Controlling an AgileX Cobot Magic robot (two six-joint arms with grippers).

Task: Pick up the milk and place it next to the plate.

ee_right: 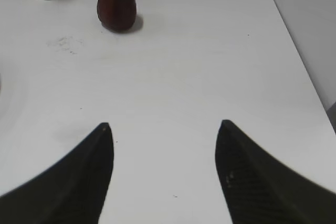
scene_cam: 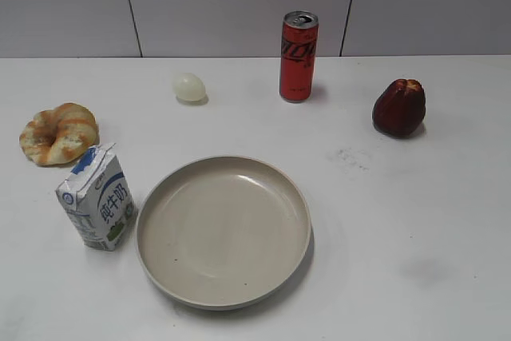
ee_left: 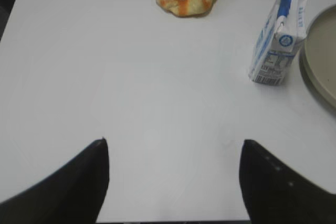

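Observation:
The milk (scene_cam: 97, 199) is a small white carton with a blue top and blue characters. It stands upright on the white table, just left of the plate (scene_cam: 223, 285), a large round beige plate with a raised rim. The carton also shows in the left wrist view (ee_left: 276, 40), with the plate's edge (ee_left: 321, 61) beside it. My left gripper (ee_left: 173, 142) is open and empty, well short of the carton. My right gripper (ee_right: 164, 124) is open and empty over bare table. Neither gripper shows in the exterior view.
A croissant (scene_cam: 58, 133) lies left of the carton. A pale egg (scene_cam: 189, 87), a red can (scene_cam: 299, 57) and a dark red fruit (scene_cam: 399, 107) stand along the back. A wall runs behind the table; the table's right edge shows in the right wrist view (ee_right: 299, 51).

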